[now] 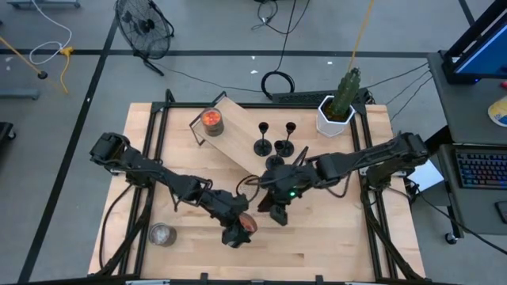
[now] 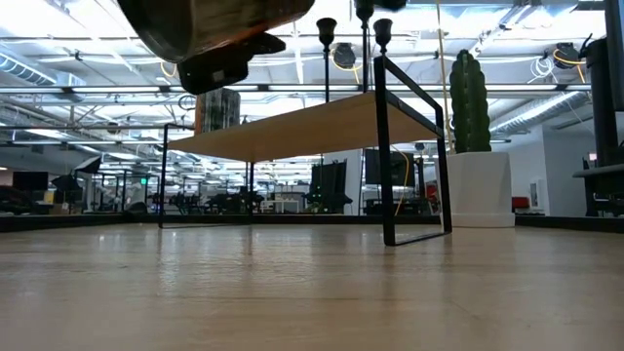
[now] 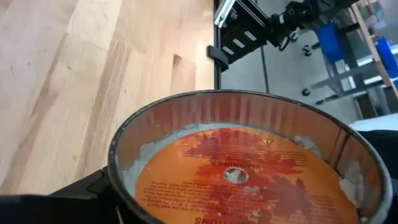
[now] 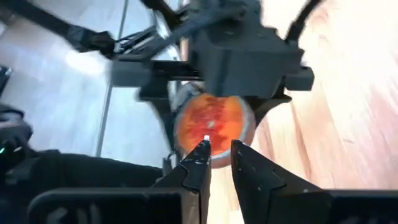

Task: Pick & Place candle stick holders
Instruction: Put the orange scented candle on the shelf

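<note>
The left claw (image 1: pixel 240 229) pinches a glass jar with orange filling (image 3: pixel 249 168) above the worktop (image 1: pixel 333 237). Just beside it, the right claw (image 4: pixel 217 163) shows a narrow gap between its fingers, seemingly holding nothing. The candle stick holders (image 1: pixel 273 141) stand beyond it on the small wooden shelf (image 1: pixel 238 138).

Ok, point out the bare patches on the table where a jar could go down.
Bare wood lies along the near edge right of the silvery jar, and on the right between the right gripper and table frame. Crowded: the raised shelf with candle stick holders, and the centre, where the left gripper holds an orange jar.
</note>
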Tool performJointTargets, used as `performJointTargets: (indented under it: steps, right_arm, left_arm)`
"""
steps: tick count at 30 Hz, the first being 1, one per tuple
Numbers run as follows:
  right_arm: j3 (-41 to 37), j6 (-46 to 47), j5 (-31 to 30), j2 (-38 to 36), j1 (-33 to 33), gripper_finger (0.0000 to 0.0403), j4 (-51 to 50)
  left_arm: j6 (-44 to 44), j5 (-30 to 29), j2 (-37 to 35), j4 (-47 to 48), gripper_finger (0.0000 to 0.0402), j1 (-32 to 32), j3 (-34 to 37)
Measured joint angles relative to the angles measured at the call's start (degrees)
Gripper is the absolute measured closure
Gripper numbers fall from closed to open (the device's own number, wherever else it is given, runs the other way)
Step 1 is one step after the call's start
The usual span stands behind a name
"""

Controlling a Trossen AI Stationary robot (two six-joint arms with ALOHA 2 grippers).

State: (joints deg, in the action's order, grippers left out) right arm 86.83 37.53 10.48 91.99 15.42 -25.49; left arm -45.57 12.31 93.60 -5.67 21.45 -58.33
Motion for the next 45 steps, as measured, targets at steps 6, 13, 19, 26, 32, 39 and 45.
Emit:
performJointTargets:
  steps: [6, 13, 19, 26, 32, 39, 45]
  right_arm:
    - [0.0, -4.1, -5.3, -5.4, 3.4, 0.0358, -6.8]
    - [0.0, -5.5, -17.1, -9.6, 8.5, 0.0373, -14.9]
    - [-0.1, -5.7, -22.0, -11.2, 11.6, 0.0375, -17.5]
    - [-0.1, -8.0, -22.7, -11.3, 12.8, 0.0377, -18.8]
    - [-0.1, -10.6, -22.9, -11.3, 12.0, 0.0384, -19.0]
    - [-0.1, -9.7, -22.9, -11.3, 10.3, 0.0385, -20.2]
    - [-0.1, -9.9, -22.8, -11.3, 8.4, 0.0385, -19.8]
  left_arm:
    - [-0.8, -9.8, -2.5, 1.3, 0.0052, 1.1, 0.1]
    - [3.5, -39.0, -13.7, 12.1, 0.0052, 2.4, 0.0]
    - [4.9, -73.2, -21.3, 22.8, 0.0052, 4.5, 0.0]
    - [-0.1, -92.9, -21.9, 30.5, 0.0052, 3.0, 0.0]
    - [-12.5, -93.9, -17.9, 37.9, 0.0052, -0.9, 0.1]
    - [-27.4, -92.4, -15.5, 51.0, 0.0052, -3.8, 0.1]
    - [-40.6, -91.2, -15.5, 61.5, 0.0052, -6.4, 2.1]
